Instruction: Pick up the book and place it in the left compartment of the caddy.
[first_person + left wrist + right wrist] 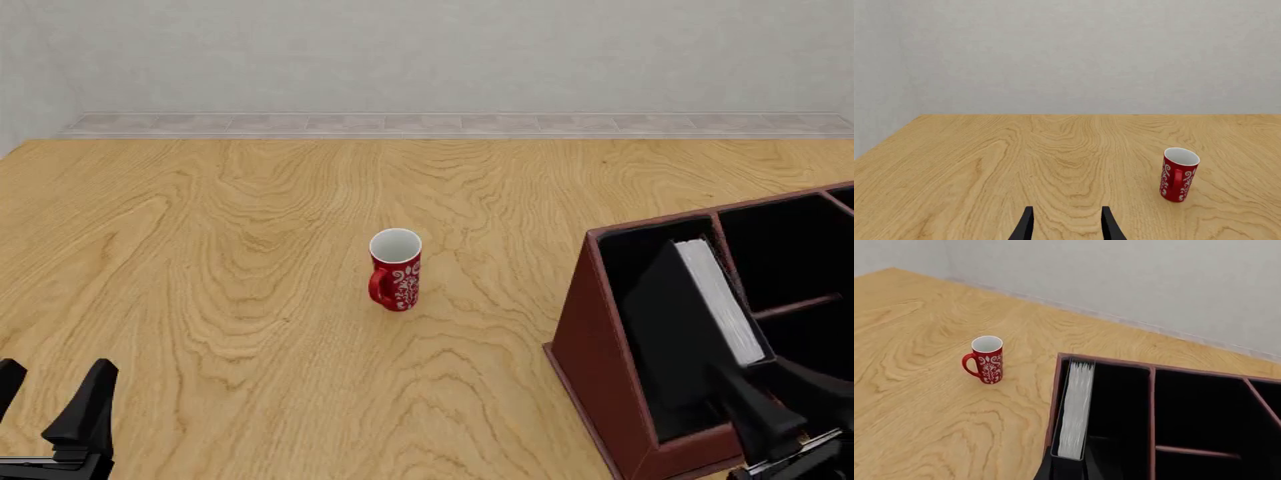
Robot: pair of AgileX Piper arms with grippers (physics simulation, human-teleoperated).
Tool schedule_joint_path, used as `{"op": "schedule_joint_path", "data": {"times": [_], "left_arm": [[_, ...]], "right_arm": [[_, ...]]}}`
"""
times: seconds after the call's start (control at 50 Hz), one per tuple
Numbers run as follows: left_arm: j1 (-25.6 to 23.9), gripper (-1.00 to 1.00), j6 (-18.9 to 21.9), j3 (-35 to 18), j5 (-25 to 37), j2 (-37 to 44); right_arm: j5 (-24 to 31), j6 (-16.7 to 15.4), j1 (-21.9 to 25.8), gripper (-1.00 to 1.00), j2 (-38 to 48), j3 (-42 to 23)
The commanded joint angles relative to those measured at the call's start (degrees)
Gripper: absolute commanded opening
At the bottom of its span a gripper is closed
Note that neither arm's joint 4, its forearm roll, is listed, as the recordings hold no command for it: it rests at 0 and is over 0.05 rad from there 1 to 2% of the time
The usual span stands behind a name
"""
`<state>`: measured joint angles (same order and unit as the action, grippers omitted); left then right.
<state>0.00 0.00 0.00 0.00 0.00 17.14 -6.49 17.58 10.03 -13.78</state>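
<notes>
Thick black book [694, 320], white pages up, in right jaws' clamp; left jaws apart

No words, numbers, labels or brand marks can be read anywhere in the three views. The red mug [395, 270], near the middle of the front view, carries only a white swirling ornament (a pattern, not lettering). The book [705, 320] at the right of that frame shows plain black covers and a white page edge, and the caddy [597, 350] holding it is plain dark red.
</notes>
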Motion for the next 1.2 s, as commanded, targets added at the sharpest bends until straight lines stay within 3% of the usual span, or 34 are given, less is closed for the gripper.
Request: {"op": "schedule_joint_path", "data": {"times": [0.02, 1.2], "left_arm": [[0.00, 1.00, 0.00, 0.00, 0.00, 0.00], [0.00, 1.00, 0.00, 0.00, 0.00, 0.00]], "right_arm": [[-3.30, 1.42, -0.32, -1.00, 2.00, 0.78], [-7.47, 2.38, -2.36, -1.00, 2.90, 6.57]]}}
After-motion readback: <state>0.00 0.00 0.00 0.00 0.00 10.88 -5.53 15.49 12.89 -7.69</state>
